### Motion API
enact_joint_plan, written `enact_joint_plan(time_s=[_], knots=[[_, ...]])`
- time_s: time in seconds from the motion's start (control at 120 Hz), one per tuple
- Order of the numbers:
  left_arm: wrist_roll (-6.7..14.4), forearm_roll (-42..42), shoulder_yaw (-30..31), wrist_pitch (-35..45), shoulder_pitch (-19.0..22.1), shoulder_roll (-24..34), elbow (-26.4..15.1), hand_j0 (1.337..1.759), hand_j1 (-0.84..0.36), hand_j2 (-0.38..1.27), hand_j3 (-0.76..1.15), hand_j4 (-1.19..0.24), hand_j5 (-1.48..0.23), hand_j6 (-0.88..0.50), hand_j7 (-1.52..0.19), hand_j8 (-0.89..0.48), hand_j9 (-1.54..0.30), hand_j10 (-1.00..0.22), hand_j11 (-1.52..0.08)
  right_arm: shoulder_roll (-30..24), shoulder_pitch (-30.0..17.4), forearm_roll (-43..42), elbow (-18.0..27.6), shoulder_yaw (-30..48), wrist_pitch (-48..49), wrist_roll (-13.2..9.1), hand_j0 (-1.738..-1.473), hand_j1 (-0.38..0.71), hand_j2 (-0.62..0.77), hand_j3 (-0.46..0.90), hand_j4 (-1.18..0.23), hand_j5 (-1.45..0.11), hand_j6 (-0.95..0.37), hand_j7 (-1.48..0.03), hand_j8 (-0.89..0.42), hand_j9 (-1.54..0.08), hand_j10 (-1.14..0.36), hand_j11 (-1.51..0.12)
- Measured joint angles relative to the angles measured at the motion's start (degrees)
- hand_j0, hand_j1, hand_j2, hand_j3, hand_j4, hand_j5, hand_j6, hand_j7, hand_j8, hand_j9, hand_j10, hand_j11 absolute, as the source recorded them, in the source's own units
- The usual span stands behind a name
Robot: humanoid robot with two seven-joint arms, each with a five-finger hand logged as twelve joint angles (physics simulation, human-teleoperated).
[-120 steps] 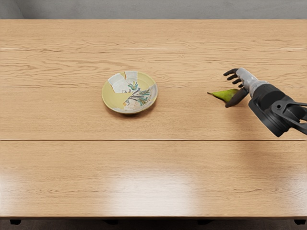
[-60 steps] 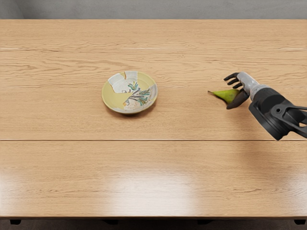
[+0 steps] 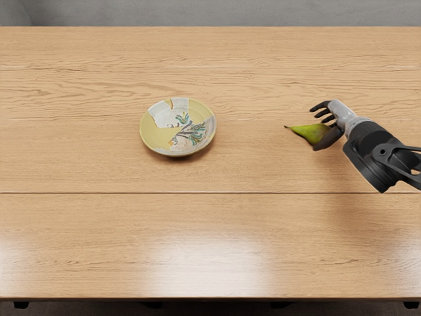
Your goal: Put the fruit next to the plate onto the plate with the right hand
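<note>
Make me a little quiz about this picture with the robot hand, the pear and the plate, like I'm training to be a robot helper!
1. True or false: the green pear lies on the round yellow painted plate.
2. Where is the pear, seen from the plate? A) to the picture's left B) to the picture's right C) underneath it
3. Fill in: the dark robot hand beside the pear comes in from the picture's ___ edge.
Key: 1 false, it lies on the wooden table; 2 B; 3 right.
</note>
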Motion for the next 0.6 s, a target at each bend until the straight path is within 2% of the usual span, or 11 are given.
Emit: enact_joint_plan(time_s=[0.45, 0.6], knots=[[0.0, 0.0, 0.0, 0.0, 0.0, 0.0, 0.0, 1.658, 0.35, 0.00, 0.00, 0.00, 0.00, 0.00, 0.00, 0.00, 0.00, 0.00, 0.00, 2.8, -0.4, 0.3, -3.2, 0.1, 0.0, 0.1, -1.658, 0.05, -0.06, 0.00, -0.34, -0.43, -0.34, -0.43, -0.34, -0.43, -0.34, -0.43], [0.0, 0.0, 0.0, 0.0, 0.0, 0.0, 0.0, 1.658, 0.35, 0.00, 0.00, 0.00, 0.00, 0.00, 0.00, 0.00, 0.00, 0.00, 0.00, 2.9, -0.4, 0.4, -3.3, 0.0, 0.0, 0.1, -1.658, 0.09, -0.07, 0.00, -0.37, -0.47, -0.37, -0.47, -0.37, -0.47, -0.37, -0.47]])
